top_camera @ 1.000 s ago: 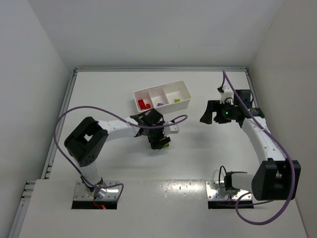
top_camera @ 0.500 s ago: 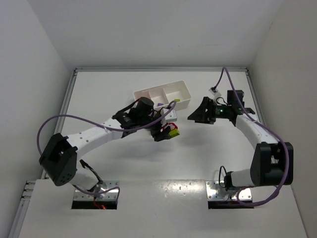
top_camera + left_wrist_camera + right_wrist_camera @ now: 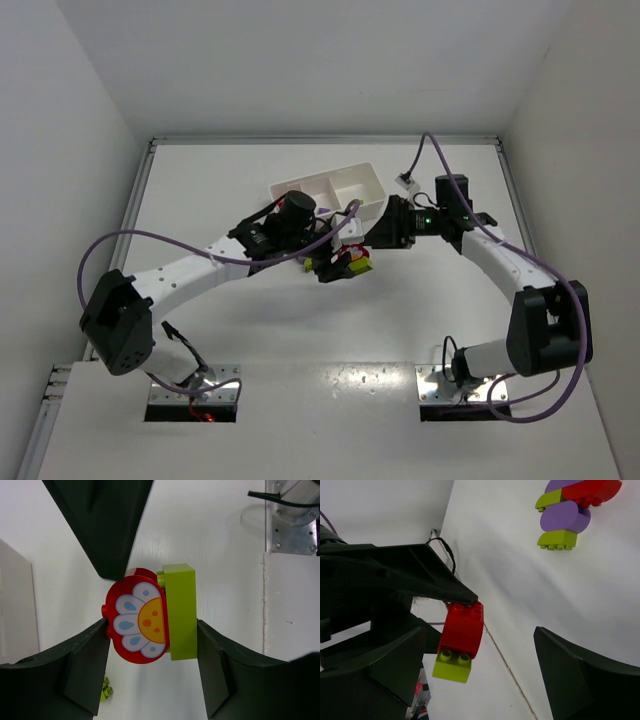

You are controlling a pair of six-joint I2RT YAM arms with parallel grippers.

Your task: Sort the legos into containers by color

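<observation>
Hiding part of the tray (image 3: 362, 186), left gripper (image 3: 338, 265) clamps red-green legos (image 3: 144, 621).

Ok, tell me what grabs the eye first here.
The left gripper clamps a red flower piece stuck to a lime brick, just in front of the white tray. The open right gripper faces it at close range.

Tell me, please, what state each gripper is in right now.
Left gripper: jaws shut on the red and lime lego pair.
Right gripper: jaws open, holding nothing.
</observation>
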